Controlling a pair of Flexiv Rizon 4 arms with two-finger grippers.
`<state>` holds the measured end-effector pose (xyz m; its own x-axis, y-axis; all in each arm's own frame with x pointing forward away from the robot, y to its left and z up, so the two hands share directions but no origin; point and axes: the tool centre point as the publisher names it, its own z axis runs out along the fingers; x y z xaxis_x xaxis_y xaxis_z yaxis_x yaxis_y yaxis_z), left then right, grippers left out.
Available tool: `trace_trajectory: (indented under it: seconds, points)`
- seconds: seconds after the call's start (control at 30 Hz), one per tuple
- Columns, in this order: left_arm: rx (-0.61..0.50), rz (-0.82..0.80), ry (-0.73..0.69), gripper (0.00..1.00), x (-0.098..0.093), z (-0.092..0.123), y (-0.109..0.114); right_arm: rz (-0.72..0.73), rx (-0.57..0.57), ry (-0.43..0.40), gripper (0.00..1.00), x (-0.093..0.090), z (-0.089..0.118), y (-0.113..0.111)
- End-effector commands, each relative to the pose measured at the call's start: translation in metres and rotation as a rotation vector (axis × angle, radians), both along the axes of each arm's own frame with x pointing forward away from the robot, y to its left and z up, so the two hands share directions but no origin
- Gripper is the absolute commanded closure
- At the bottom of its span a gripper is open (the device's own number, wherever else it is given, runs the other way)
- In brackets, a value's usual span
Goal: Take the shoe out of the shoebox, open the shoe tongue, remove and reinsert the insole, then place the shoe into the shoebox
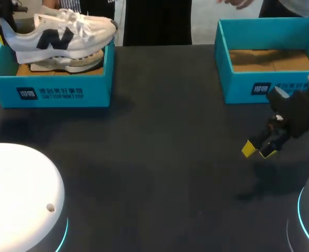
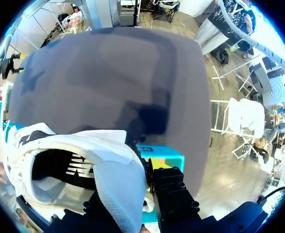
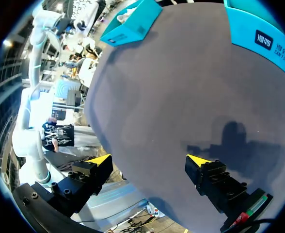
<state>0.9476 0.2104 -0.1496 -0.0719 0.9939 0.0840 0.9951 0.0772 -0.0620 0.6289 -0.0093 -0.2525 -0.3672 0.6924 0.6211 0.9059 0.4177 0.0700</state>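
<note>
Head view: the left pincer (image 1: 2, 23) clamps the shoe (image 1: 60, 34) by the heel, toe jutting ahead above the shoebox (image 1: 49, 90). That end hold could let it sag or slip.

Left wrist view: only heel fabric is pinched.

Right wrist view: the right pincer (image 3: 149, 160) gapes empty over the worktop (image 3: 181, 97).

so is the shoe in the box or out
Out, but right above it: the shoe hangs over the left box, sole above the rim, toe past its wall.
</note>
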Motion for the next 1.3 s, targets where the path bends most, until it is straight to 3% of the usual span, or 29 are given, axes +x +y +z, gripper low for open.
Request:
trace_trajectory:
  seconds: [0.03,0.7,1.3]
  points:
    - [0.011,-0.016,-0.071,1.00,-0.031,0.001,-0.012,-0.001,-0.002,0.000,0.00,-0.001,0.000,0.001]
    - [-0.001,-0.164,-0.030,1.00,-0.139,-0.029,-0.090,-0.001,-0.002,0.000,0.00,-0.001,0.000,0.001]
    - [0.023,-0.163,-0.016,1.00,-0.221,-0.087,-0.157,-0.001,-0.002,0.000,0.00,-0.001,0.000,0.001]
